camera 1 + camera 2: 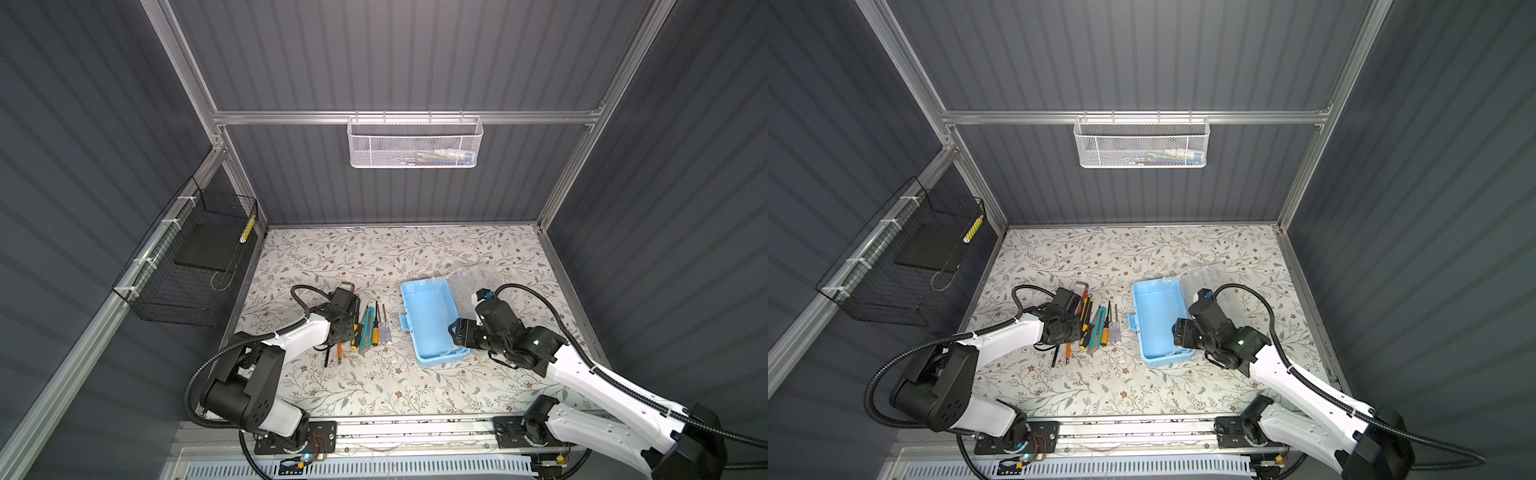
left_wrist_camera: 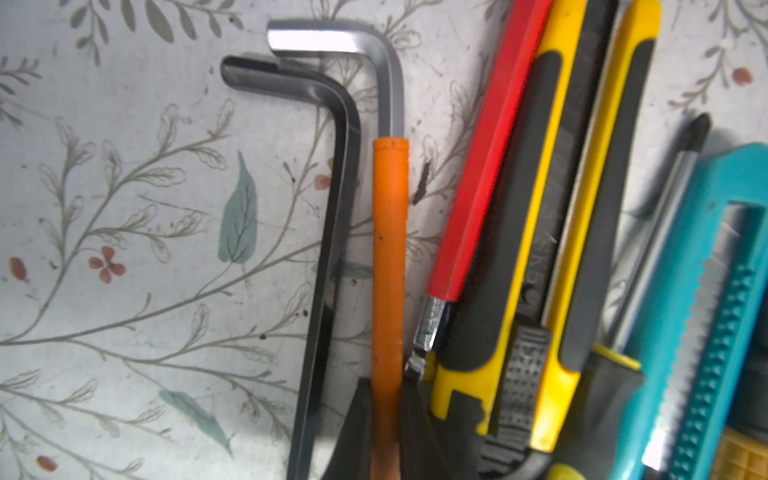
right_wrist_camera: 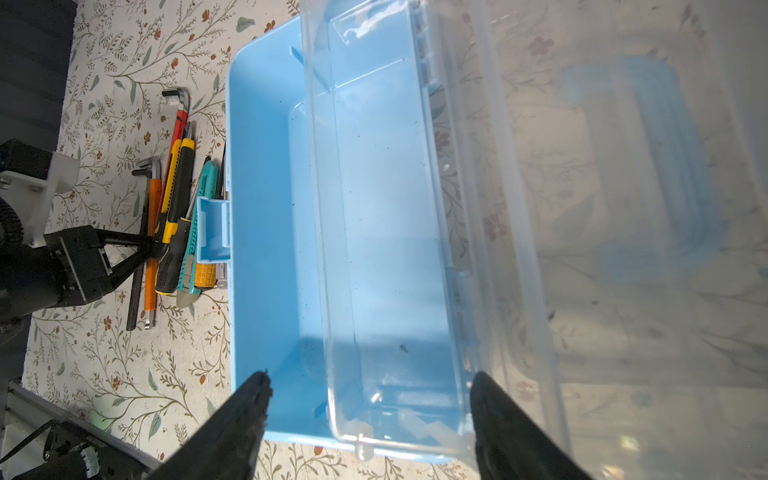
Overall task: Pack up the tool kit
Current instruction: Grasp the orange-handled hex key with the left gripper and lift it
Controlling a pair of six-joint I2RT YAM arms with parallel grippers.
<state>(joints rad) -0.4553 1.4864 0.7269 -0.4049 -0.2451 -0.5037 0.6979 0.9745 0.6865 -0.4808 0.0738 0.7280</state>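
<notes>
The light-blue box (image 1: 428,316) (image 3: 266,208) of the tool kit lies open on the floral mat, its clear lid (image 1: 469,278) (image 3: 623,208) folded back to the right. My right gripper (image 3: 370,382) (image 1: 457,332) stands open over the box's near end, gripping nothing. Left of the box lie the tools in a row: teal utility knife (image 1: 365,328) (image 2: 727,291), screwdrivers (image 1: 376,328), yellow-black knife (image 2: 540,208), red hex key (image 2: 490,145) and black hex key (image 2: 332,208). My left gripper (image 2: 388,415) (image 1: 343,332) is shut on the orange-sleeved hex key (image 2: 388,249), which lies on the mat.
A white mesh basket (image 1: 415,143) hangs on the back wall rail. A black wire basket (image 1: 187,266) is fixed to the left wall. Grey panels close in the mat on three sides, and an aluminium rail (image 1: 415,428) runs along the front.
</notes>
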